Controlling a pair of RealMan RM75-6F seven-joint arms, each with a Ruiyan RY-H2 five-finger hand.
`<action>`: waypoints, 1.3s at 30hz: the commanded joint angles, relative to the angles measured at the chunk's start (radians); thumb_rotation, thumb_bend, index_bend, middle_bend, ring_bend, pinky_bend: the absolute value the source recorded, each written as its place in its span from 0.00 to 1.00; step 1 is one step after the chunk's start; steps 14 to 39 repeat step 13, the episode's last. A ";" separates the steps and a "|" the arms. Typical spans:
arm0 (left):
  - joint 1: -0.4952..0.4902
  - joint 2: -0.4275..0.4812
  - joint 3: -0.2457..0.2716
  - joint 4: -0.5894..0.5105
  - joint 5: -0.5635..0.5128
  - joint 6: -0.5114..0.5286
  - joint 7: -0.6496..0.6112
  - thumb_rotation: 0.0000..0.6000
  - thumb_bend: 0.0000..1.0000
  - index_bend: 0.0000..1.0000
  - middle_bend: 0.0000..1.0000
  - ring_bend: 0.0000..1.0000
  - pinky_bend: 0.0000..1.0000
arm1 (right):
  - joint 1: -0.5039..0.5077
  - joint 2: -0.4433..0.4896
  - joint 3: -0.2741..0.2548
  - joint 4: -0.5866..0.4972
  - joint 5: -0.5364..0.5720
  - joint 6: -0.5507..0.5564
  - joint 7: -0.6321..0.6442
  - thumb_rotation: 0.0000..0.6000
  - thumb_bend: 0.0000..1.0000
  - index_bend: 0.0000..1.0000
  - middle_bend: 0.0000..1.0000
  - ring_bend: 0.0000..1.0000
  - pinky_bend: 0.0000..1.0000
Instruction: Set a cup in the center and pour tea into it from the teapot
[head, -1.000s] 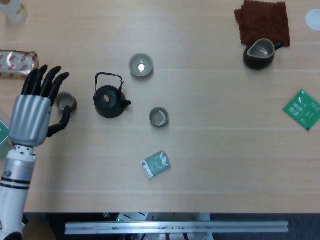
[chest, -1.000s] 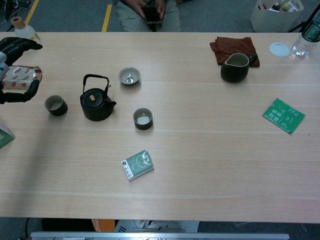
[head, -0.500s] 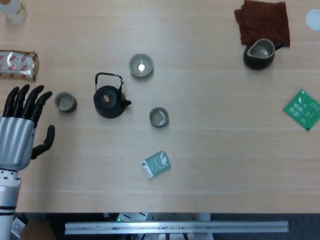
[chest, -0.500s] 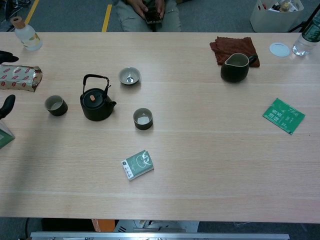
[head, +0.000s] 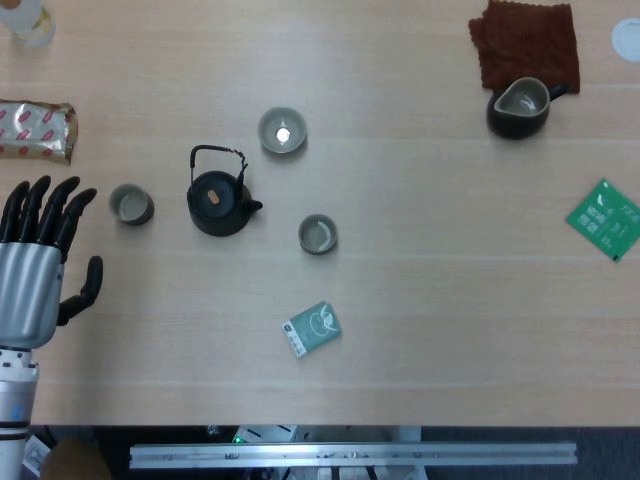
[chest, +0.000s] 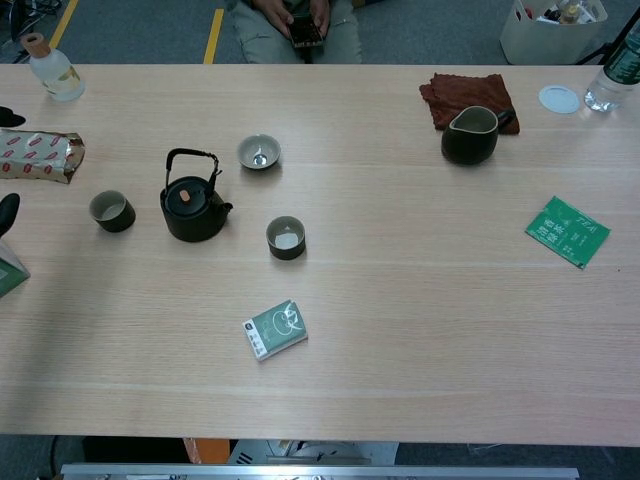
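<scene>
A black teapot (head: 219, 201) (chest: 193, 208) with a hoop handle stands left of the table's middle. A small dark cup (head: 317, 234) (chest: 286, 238) sits just right of it. Another dark cup (head: 131, 204) (chest: 111, 211) sits to the teapot's left. A pale bowl-shaped cup (head: 282, 130) (chest: 259, 152) lies behind the teapot. My left hand (head: 38, 262) hovers at the table's left edge, open, fingers spread and holding nothing, a short way left of the left cup. Only its fingertips (chest: 6, 212) show in the chest view. My right hand is not seen.
A dark pitcher (head: 520, 106) stands by a brown cloth (head: 526, 40) at the back right. A green tea packet (head: 311, 329) lies near the front, another green packet (head: 605, 218) at the right. A snack wrapper (head: 36, 129) and a bottle (chest: 49, 68) sit at the far left.
My left hand has drawn back from the left cup toward the table's left front edge, staying open. The cups and teapot have not moved.
</scene>
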 joint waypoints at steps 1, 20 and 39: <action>0.004 0.004 -0.002 -0.006 -0.003 -0.004 0.005 0.92 0.45 0.12 0.10 0.03 0.06 | -0.001 0.001 0.002 -0.007 -0.008 0.006 -0.009 1.00 0.27 0.02 0.13 0.00 0.03; 0.017 0.020 -0.017 -0.026 -0.004 -0.023 0.014 0.95 0.45 0.12 0.10 0.03 0.06 | -0.008 0.001 0.009 -0.029 -0.031 0.025 -0.028 1.00 0.27 0.02 0.13 0.00 0.03; 0.017 0.020 -0.017 -0.026 -0.004 -0.023 0.014 0.95 0.45 0.12 0.10 0.03 0.06 | -0.008 0.001 0.009 -0.029 -0.031 0.025 -0.028 1.00 0.27 0.02 0.13 0.00 0.03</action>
